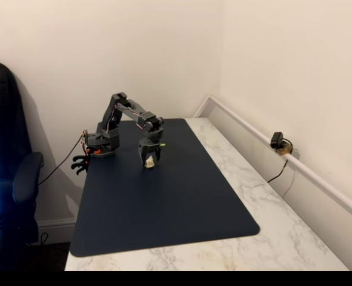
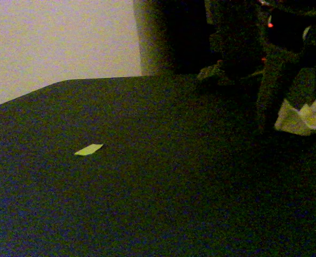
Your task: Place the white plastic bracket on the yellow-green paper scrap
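My gripper (image 1: 150,161) points down over the back of the dark mat (image 1: 164,202) and is shut on the white plastic bracket (image 1: 151,159). In a low fixed view the white plastic bracket (image 2: 301,119) hangs between the dark fingers (image 2: 270,91) at the right edge, just above the mat (image 2: 158,203). The yellow-green paper scrap (image 2: 88,150) lies flat on the mat, well to the left of the gripper (image 2: 300,107) there. In the room-wide fixed view the yellow-green paper scrap (image 1: 162,144) shows as a small sliver just right of the gripper's body.
The arm's base (image 1: 98,146) stands at the mat's back left corner. A marble table (image 1: 271,238) surrounds the mat, with a white rail (image 1: 295,161) and a small camera (image 1: 277,142) along the right wall. A dark chair (image 1: 9,179) stands left of the table.
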### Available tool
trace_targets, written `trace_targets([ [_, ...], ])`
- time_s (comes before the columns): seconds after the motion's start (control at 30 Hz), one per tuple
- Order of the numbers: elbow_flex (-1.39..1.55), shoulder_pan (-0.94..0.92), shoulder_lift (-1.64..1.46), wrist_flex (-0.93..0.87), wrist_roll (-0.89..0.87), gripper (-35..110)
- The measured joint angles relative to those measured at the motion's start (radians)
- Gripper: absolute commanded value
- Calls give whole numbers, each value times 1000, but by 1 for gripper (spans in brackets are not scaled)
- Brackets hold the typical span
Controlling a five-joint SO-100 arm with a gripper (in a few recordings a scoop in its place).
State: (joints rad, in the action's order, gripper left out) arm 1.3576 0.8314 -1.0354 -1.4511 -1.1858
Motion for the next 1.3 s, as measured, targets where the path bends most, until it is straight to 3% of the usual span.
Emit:
trace_targets([
  [0.2, -15, -2, 0, 0, 26, 0],
  [0.5, -17, -12, 0, -3, 60, 0],
  [0.7, -66, -52, -38, -57, 179, 0],
  [1.07, -156, -278, -244, -175, 491, 0],
  [1.3, -8, -486, -448, -153, 637, 0],
])
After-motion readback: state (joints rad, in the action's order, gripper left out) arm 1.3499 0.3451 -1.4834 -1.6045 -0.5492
